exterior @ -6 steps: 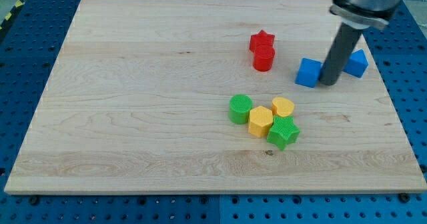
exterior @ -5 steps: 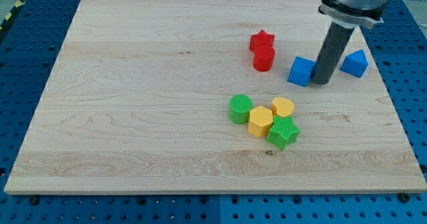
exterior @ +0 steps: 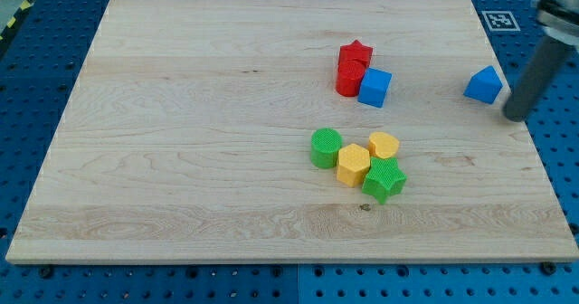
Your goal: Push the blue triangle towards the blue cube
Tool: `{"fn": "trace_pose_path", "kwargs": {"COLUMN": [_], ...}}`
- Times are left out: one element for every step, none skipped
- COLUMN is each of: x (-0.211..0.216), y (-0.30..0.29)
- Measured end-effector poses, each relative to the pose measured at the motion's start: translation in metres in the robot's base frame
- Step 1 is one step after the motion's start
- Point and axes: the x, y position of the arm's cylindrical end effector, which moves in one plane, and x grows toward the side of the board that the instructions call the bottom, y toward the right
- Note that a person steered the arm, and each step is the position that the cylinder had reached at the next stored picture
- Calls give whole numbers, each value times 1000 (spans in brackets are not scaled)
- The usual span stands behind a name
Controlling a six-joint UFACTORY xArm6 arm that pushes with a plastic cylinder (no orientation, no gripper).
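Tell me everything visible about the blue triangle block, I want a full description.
The blue triangle is a small, solid blue block with a peaked top, looking like plastic. It rests near the right edge of the wooden board, alone, touching no other block. My tip is just to its right and slightly lower in the view, apparently not touching it.

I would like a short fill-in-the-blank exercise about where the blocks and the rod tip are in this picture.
1. The blue cube touches the ____ cylinder.
2. My tip is at the view's ____ of the blue triangle.
3. The green cylinder is at the view's ____ of the yellow hexagon.

Missing words: red; right; left
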Motion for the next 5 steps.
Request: {"fn": "trace_pose_path", "kwargs": {"x": [1,-32,-52,-53,-54], "y": [34,39,21,-14,-44]}}
